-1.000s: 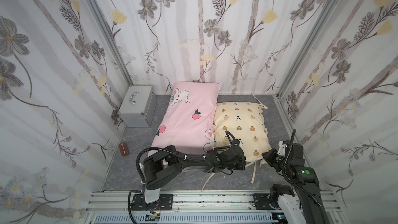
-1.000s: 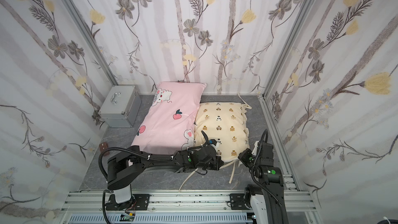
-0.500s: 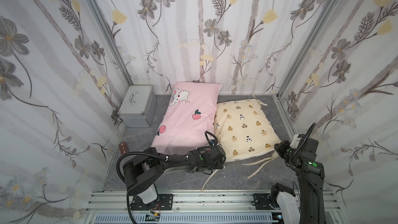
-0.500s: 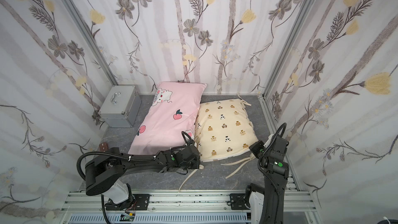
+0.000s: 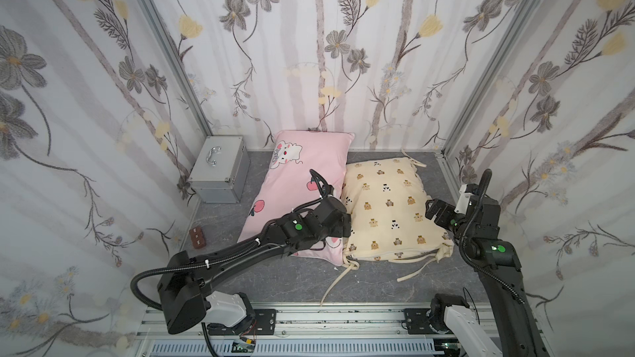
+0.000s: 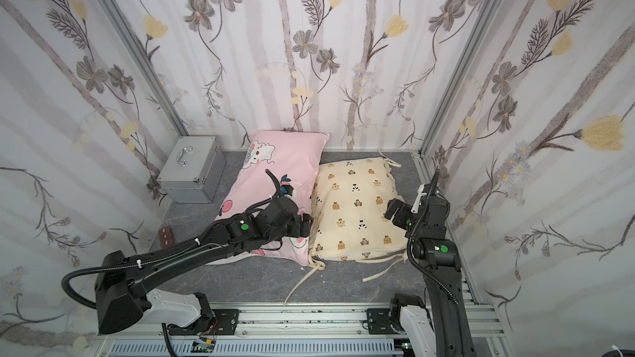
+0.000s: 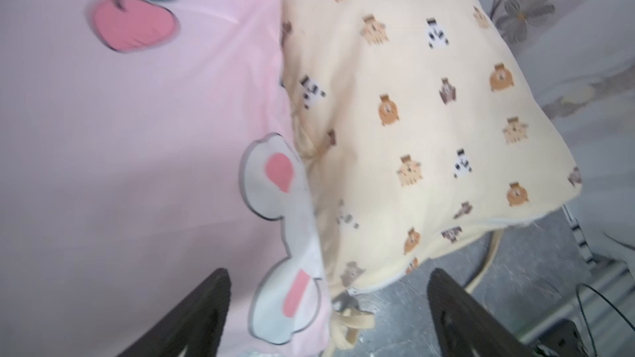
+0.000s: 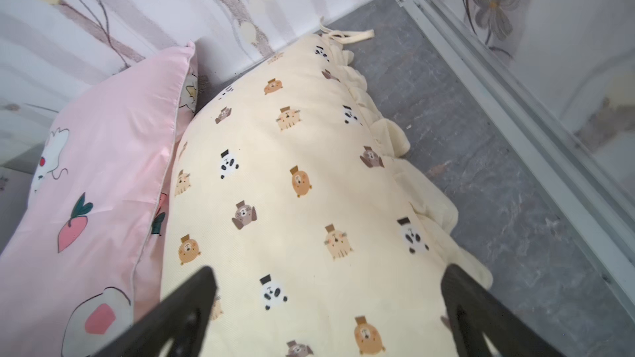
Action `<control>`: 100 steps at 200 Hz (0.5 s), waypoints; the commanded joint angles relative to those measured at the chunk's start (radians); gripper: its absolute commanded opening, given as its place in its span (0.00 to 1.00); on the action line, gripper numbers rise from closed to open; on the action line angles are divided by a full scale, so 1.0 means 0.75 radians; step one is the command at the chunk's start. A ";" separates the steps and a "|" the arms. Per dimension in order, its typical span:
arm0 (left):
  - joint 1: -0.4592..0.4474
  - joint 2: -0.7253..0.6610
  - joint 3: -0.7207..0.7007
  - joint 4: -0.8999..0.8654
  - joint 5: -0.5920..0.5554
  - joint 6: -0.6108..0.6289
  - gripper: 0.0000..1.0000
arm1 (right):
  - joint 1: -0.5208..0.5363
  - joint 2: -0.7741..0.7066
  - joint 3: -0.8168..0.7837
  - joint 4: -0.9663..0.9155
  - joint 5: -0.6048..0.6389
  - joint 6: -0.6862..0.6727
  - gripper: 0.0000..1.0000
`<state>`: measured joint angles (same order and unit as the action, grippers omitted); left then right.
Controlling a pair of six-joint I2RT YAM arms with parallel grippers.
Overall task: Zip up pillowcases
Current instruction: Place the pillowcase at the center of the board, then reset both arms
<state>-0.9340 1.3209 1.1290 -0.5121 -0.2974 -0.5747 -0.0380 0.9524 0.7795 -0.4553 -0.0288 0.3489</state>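
Note:
The pink pillowcase (image 5: 302,180) (image 6: 285,166) and the smaller cream pillowcase (image 5: 388,207) (image 6: 357,207) lie side by side and touching, in both top views. My left gripper (image 5: 346,224) (image 7: 328,276) hovers open over the seam between them, near the cream case's near left corner, where a knotted tie (image 7: 350,324) hangs. My right gripper (image 5: 433,211) (image 8: 328,269) stands open just above the cream case's right side. Neither holds anything. The cream case (image 8: 309,200) fills the right wrist view, with the pink case (image 8: 96,183) beside it.
A grey metal box with a handle (image 5: 220,173) stands at the back left. A small brown block (image 5: 198,236) lies by the left wall. Loose cream ties (image 5: 335,283) trail onto the grey floor toward the front rail (image 5: 309,314). Patterned walls close three sides.
Both grippers have opened and lifted off the cream case's near edge. The cream case has shifted and now lies flat against the pink one.

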 commanded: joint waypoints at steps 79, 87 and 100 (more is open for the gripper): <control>1.041 -0.463 -0.770 0.632 -0.396 0.513 1.00 | 0.051 0.297 -0.623 1.424 0.170 -0.248 1.00; 1.075 -0.439 -0.827 0.774 -0.373 0.533 1.00 | 0.051 0.309 -0.692 1.553 0.182 -0.260 1.00; 1.126 -0.368 -0.892 0.961 -0.348 0.548 1.00 | 0.052 0.347 -0.803 1.824 0.204 -0.284 1.00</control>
<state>-0.1471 0.9874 0.5308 -0.1722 -0.6052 -0.2222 -0.0002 1.1767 0.2764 0.4965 0.0753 0.1921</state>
